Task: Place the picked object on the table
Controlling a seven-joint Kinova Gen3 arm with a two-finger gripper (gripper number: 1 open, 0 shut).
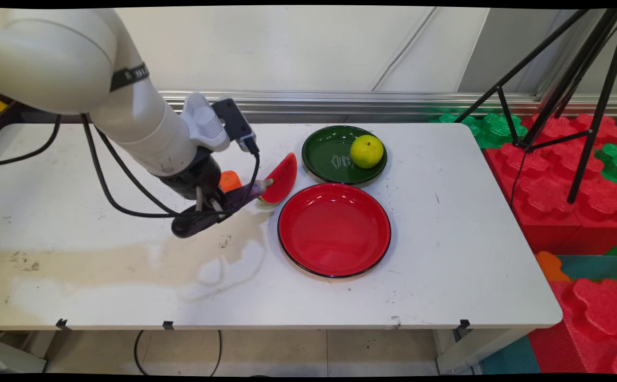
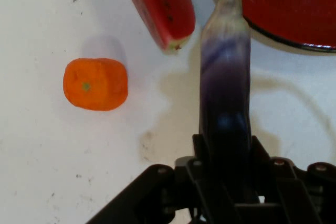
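My gripper [image 1: 214, 204] is shut on a long purple eggplant [image 1: 245, 192], which lies across the fingers low over the white table [image 1: 446, 254]. In the hand view the eggplant [image 2: 224, 87] runs up from the gripper [image 2: 226, 148], its green-tipped end reaching the rim of the red plate [image 2: 283, 3]. A watermelon slice [image 1: 283, 178] stands just past that end, also seen in the hand view [image 2: 160, 3]. A small orange fruit [image 1: 230, 180] sits right behind the hand, clear of the fingers [image 2: 95, 84]. The red plate [image 1: 334, 229] is empty.
A green plate [image 1: 325, 151] behind the red one carries a yellow-green fruit [image 1: 367, 151]. The arm's brownish shadow [image 1: 144, 260] spreads over the table's near left. Black cables [image 1: 106, 185] hang from the arm. A black tripod [image 1: 579, 95] and red foam blocks [image 1: 553, 201] stand right of the table.
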